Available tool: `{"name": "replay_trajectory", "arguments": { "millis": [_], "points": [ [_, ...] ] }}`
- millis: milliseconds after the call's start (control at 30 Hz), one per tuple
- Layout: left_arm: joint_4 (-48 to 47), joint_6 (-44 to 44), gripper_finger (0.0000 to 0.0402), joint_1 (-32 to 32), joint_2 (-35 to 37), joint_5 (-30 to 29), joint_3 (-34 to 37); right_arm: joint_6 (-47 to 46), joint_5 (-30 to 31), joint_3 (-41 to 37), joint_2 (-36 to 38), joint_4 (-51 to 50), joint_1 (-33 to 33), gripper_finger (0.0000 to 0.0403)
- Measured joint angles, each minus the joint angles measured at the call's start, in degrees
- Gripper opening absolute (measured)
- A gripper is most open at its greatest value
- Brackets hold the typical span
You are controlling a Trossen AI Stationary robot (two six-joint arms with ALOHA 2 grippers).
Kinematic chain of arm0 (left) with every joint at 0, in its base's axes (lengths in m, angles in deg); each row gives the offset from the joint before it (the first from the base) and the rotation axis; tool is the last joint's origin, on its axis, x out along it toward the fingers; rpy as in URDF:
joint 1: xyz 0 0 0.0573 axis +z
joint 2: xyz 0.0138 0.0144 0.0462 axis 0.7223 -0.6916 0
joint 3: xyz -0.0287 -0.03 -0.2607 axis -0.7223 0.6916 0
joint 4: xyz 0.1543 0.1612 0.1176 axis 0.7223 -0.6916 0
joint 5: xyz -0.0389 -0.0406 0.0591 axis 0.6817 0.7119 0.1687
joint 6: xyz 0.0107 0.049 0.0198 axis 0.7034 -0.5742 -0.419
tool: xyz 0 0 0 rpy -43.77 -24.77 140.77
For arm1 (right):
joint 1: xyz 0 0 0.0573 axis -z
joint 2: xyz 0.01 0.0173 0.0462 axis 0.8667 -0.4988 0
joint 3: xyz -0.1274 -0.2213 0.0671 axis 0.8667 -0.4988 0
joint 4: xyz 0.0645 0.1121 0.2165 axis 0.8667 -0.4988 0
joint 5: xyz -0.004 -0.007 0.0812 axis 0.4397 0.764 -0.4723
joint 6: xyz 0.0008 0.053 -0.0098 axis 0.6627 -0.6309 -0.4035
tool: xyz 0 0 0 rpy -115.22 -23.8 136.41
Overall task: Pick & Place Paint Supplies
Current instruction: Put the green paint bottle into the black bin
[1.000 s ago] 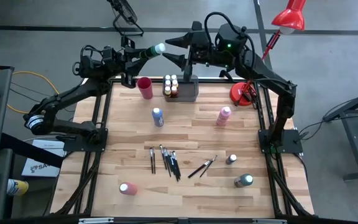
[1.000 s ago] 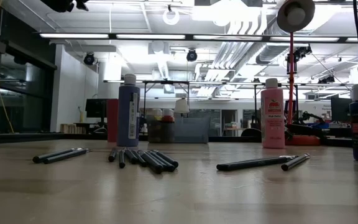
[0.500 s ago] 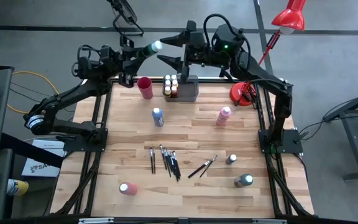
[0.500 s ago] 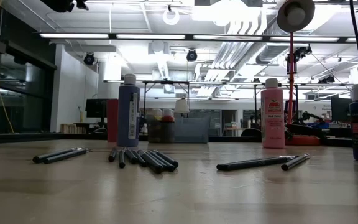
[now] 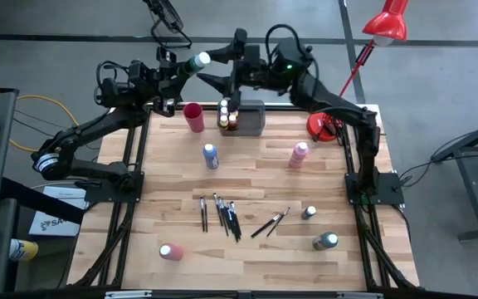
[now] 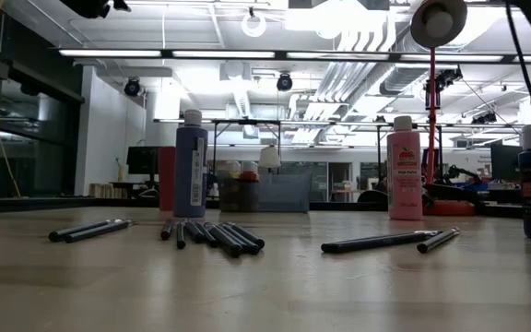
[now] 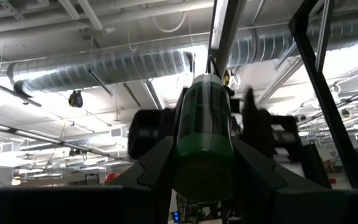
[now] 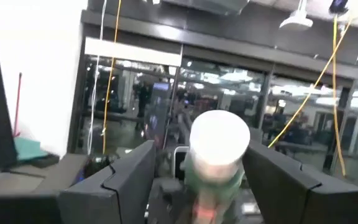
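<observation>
- Holding a green bottle [image 5: 191,66] with a pale cap in the left gripper [image 5: 178,73], high above the far edge of the table [image 5: 338,257], fingers [image 7: 157,163] closed on both sides of the bottle body, cap pointing toward the right arm.
- Spreading the right gripper [image 5: 216,68] partly open just beside the bottle cap, one finger [image 8: 126,171] on each side of the cap, not pressing on it; nothing gripped yet.
- Meeting both grippers above the red cup [image 5: 193,115] and the grey tray [image 5: 251,119], at the far side of the table.
- Standing already in the left part of the tray: several small bottles [image 5: 228,114] with pale caps.
- Standing upright near the middle of the table: a blue bottle [image 5: 211,155] to the left and a pink bottle [image 5: 299,154] to the right, well apart.
- Lying in the near half: a group of dark paintbrushes [image 5: 222,214], with two more brushes [image 5: 270,223] a little to the right, apart from the group.
- Standing at the near right: two small bottles [image 5: 309,213], one dark and one grey-green [image 5: 324,242].
- Standing at the near left: a pink bottle with pale cap [image 5: 170,251].
- Resting on the table near its right far corner: a red lamp base [image 5: 325,126].
</observation>
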Motion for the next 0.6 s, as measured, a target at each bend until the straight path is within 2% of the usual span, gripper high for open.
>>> {"name": "replay_trajectory", "arguments": {
  "millis": [600],
  "points": [
    [0.18,0.4,0.0122,-0.02,0.02,0.58,-0.03,-0.97,-0.08,0.03,-0.43,1.72,0.33,0.0231]
  ]
}}
